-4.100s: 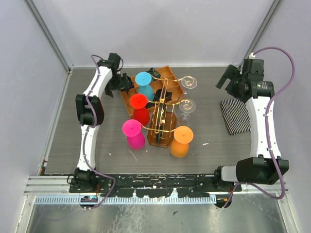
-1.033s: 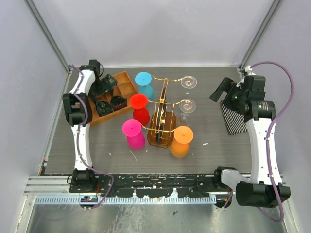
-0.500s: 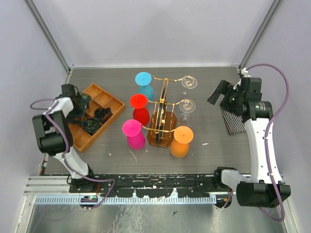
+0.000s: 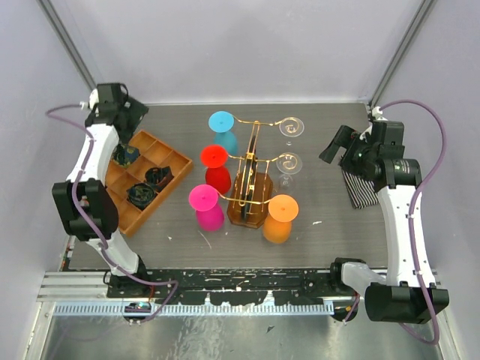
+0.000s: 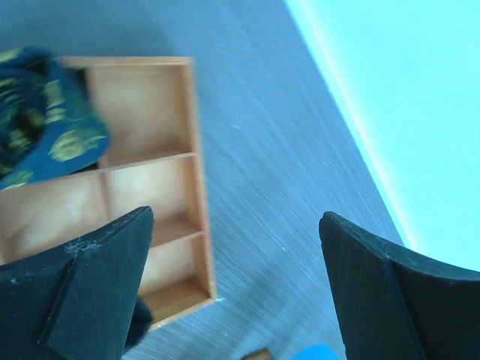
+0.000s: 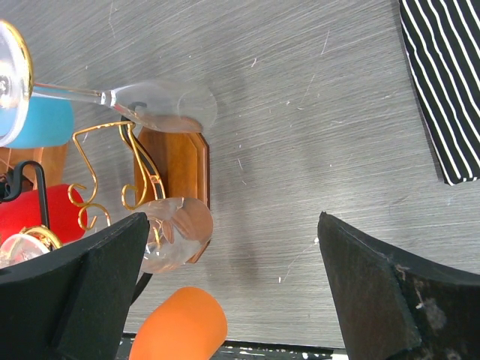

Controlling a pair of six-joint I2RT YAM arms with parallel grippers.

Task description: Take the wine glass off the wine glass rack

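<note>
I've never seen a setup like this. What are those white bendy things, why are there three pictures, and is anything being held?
The white jointed things are two robot arms bolted to a table. Each ends in a two-finger gripper. The big picture looks down from above. The other two come from a camera on each wrist, so the dark wedges at the bottom are that gripper's own fingers.

In the middle stands a gold wire wine glass rack. Four coloured glasses and two clear wine glasses hang on it upside down. To the left lies a wooden tray holding dark bundles, and to the right a striped cloth.

The left gripper hangs over the tray. The right gripper is off to the rack's right. Both are open and hold nothing.
</note>
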